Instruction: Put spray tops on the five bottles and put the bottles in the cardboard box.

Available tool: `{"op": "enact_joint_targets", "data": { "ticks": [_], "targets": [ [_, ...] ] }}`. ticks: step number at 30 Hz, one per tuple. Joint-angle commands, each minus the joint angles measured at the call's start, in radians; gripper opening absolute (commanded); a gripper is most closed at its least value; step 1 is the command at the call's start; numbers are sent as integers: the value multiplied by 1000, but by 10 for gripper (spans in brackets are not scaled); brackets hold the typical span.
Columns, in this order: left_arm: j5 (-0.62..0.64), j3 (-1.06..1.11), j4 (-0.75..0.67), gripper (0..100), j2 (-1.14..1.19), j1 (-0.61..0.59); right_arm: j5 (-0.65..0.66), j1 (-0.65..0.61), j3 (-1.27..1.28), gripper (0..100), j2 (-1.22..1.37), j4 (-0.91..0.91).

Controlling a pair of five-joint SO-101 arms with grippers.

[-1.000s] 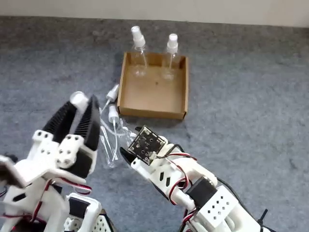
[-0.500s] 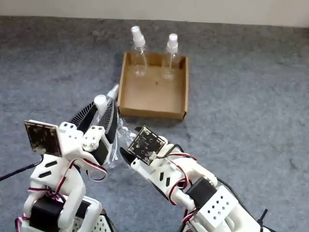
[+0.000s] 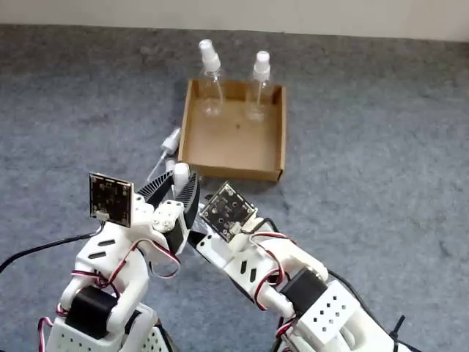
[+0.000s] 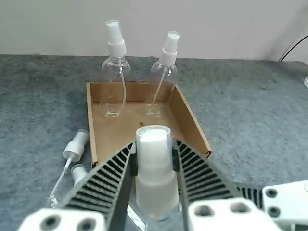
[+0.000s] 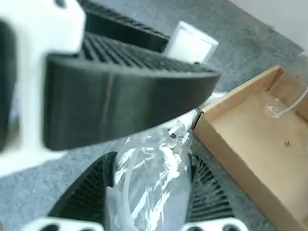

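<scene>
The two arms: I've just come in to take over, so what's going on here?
The left gripper is shut on a white spray top, seated at the neck of a clear bottle that the right gripper grips by its body, near the cardboard box. Two capped bottles stand inside the box at its far wall. Loose spray tops lie on the table beside the box.

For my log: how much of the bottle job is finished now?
Done: two capped bottles stand in the box. In hand: right gripper holds a third bottle while left gripper holds a spray top at its neck. Left: boxing it; two loose spray tops lie nearby.
</scene>
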Motion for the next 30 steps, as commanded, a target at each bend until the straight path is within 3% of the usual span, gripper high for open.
{"op": "enact_joint_targets", "data": {
  "ticks": [1, 10, 17, 23, 30],
  "targets": [
    [-9, 7, 11, 5, -4, 7, -18, 16, -159, 5, -25, -38],
    [-14, 7, 12, 5, -4, 2, -43, 124, -171, 5, -25, -39],
    [-86, 7, 12, 9, -4, 2, -92, 151, -168, 5, -24, -39],
    [-147, 8, 12, 148, -4, 7, -91, 153, -163, 5, -24, -39],
    [-160, 1, 8, 153, -5, 1, -89, 153, -162, 5, -24, -39]
  ]
}}
